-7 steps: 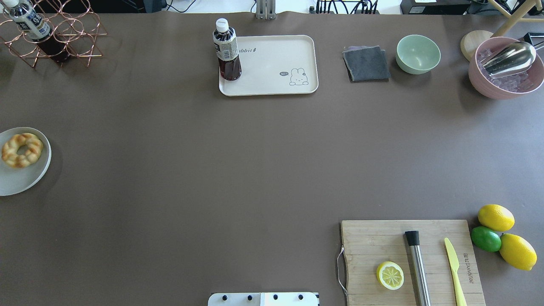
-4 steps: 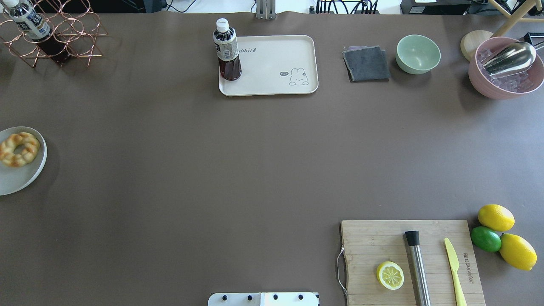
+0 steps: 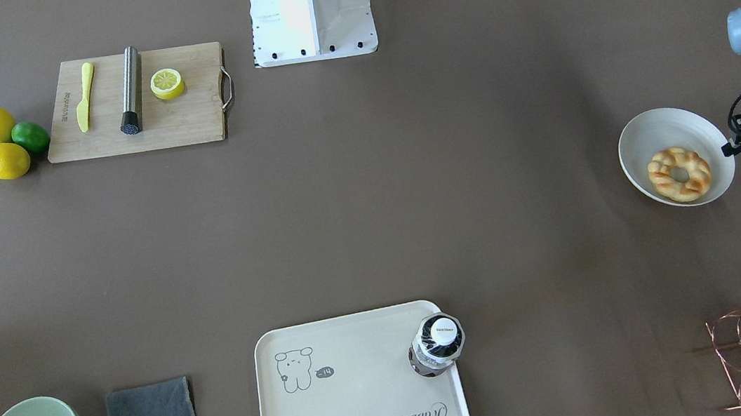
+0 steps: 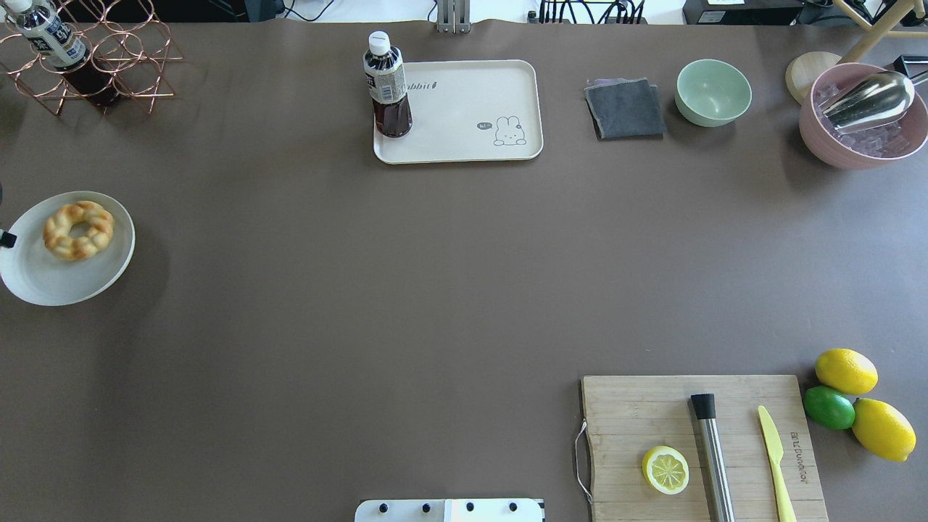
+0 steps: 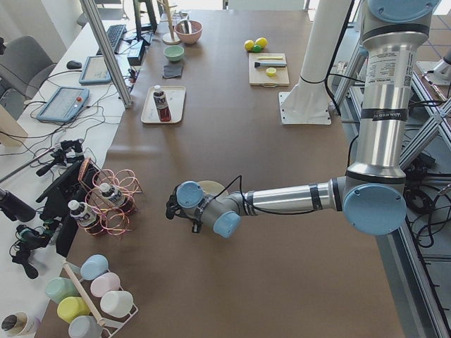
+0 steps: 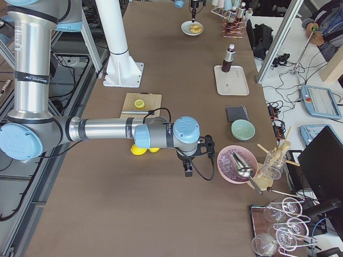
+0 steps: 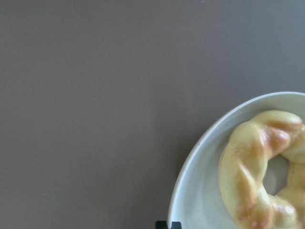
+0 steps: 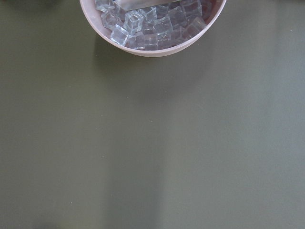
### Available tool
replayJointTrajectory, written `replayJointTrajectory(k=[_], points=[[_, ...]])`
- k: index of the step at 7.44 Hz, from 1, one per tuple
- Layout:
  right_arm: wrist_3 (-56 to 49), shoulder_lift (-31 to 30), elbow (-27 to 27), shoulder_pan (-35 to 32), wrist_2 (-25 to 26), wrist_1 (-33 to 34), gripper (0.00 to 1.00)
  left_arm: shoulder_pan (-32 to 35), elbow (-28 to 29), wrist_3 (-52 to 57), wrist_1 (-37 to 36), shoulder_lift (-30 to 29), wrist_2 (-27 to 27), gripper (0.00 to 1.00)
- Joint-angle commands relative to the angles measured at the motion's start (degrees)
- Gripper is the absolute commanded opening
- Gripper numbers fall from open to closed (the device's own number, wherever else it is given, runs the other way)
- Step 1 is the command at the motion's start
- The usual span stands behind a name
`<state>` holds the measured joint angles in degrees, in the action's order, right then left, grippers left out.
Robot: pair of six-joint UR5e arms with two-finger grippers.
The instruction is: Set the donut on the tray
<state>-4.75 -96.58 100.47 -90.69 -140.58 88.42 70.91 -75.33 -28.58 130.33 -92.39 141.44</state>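
The golden braided donut (image 4: 78,230) lies in a white bowl (image 4: 43,279) at the table's left edge; it also shows in the front view (image 3: 679,173) and the left wrist view (image 7: 252,167). My left gripper (image 3: 731,148) is at the bowl's outer rim and seems shut on it; only a black tip (image 4: 6,238) shows overhead. The cream tray (image 4: 471,141) with the rabbit drawing lies at the far middle, with a dark drink bottle (image 4: 388,87) upright on its left end. My right gripper (image 6: 187,160) hovers near the pink ice bowl; it is open.
A wooden cutting board (image 4: 631,435) with a lemon half (image 4: 665,470), a steel muddler and a yellow knife is at the near right, with lemons and a lime beside it. A grey cloth (image 4: 625,109), green bowl (image 4: 713,92), pink ice bowl (image 4: 863,123) and copper bottle rack (image 4: 94,58) line the far side.
The white bowl with the donut first slid a little left, then moved right and further from the robot. Nothing else on the table moved.
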Motion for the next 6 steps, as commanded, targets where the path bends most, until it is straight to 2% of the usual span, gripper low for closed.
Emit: replayJointTrajectory(k=[1, 2, 3, 4, 6], points=[[0.00, 0.08, 0.08, -0.01, -0.04, 0.00, 1.00, -0.15, -4.54, -16.00, -0.69, -5.23, 3.84, 0.00], [0.00, 0.25, 0.08, -0.01, -0.04, 0.00, 1.00, -0.59, -6.56, -22.42, -0.60, -8.04, 5.24, 0.00], [0.00, 0.43, -0.01, -0.01, 0.04, 0.00, 1.00, -5.56, -7.45, -32.40, -0.86, -13.72, 4.64, 0.00], [0.09, 0.52, -0.01, -0.01, 0.04, 0.00, 1.00, -11.09, -8.68, -38.16, -1.04, -16.39, 1.68, 0.00], [2.53, 0.60, -0.10, 0.08, 0.04, -0.09, 1.00, -17.53, -13.94, -47.31, -8.20, -22.09, -4.12, 0.00]])
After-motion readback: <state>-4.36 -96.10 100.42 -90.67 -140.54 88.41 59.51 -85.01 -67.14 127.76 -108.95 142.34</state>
